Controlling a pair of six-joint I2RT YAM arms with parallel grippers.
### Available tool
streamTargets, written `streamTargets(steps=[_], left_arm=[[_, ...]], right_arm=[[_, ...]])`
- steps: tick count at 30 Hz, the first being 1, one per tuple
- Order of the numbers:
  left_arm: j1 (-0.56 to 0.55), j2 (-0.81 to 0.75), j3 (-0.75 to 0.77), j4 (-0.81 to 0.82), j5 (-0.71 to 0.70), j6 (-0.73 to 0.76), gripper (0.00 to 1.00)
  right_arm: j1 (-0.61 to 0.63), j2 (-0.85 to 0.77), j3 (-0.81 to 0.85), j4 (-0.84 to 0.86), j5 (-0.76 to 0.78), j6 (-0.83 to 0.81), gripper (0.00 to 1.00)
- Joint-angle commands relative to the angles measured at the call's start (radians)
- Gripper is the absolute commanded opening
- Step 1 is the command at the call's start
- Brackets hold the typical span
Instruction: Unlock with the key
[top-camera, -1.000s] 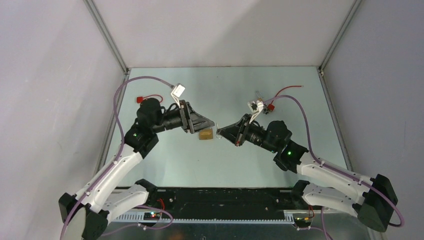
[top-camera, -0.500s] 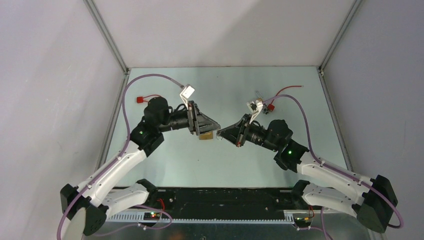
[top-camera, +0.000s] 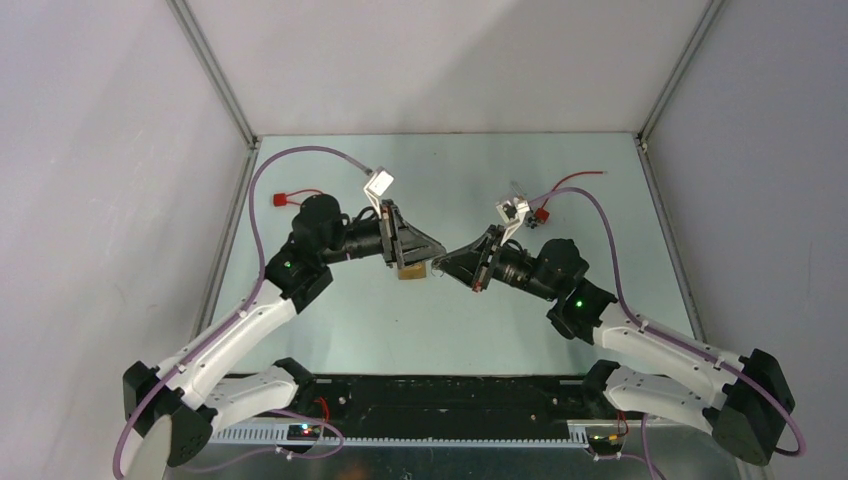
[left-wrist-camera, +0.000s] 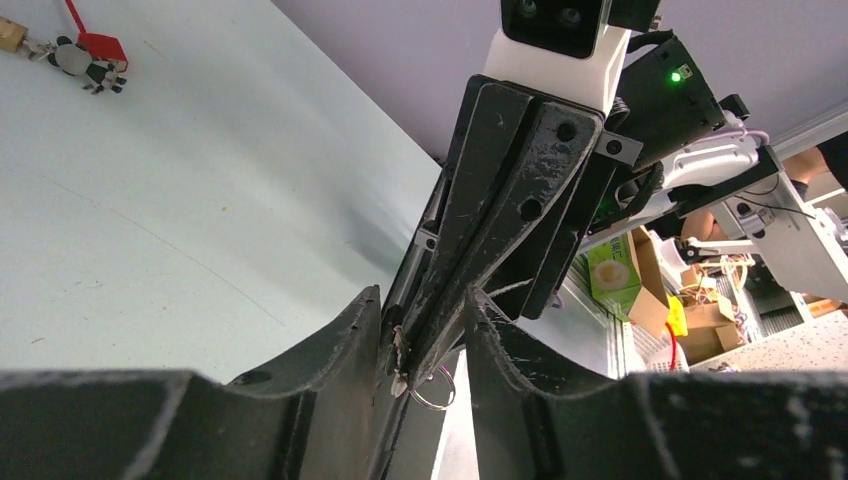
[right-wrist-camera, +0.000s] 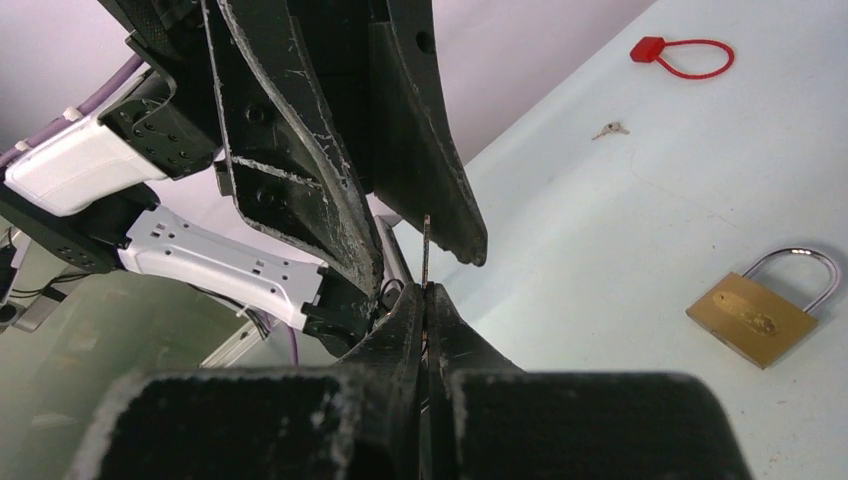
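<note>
Both arms reach inward, tips meeting. Right claw (right-wrist-camera: 425, 292) clamped on key (right-wrist-camera: 425, 250), whose blade projects beyond its tips, between left claw's (left-wrist-camera: 425, 300) parted jaws. Since earlier: left claw advanced over padlock (top-camera: 410, 271), jaws narrowed.

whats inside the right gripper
The key, pinched in the shut right gripper. Its thin blade sticks out past the tip, edge-on to the right wrist camera. The part of the key inside the grip is covered by the gripper itself.
</note>
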Motion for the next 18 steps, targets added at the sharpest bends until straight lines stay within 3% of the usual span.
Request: streamTargets(steps=[1, 11, 18], left_arm=[[-0.013, 0.001, 0.016, 0.065, -0.010, -0.012, 0.39], [-0.021, -0.013, -0.011, 0.117, -0.032, -0.037, 0.26], [-0.022, -0.016, -0.023, 0.129, -0.046, -0.040, 0.05]], right_arm=[[-0.002, 0.012, 0.040, 0.088, -0.014, 0.016, 0.00], [0.004, 0.047, 0.060, 0.106, -0.023, 0.017, 0.00], [0.002, 0.066, 0.082, 0.105, -0.030, 0.007, 0.00]])
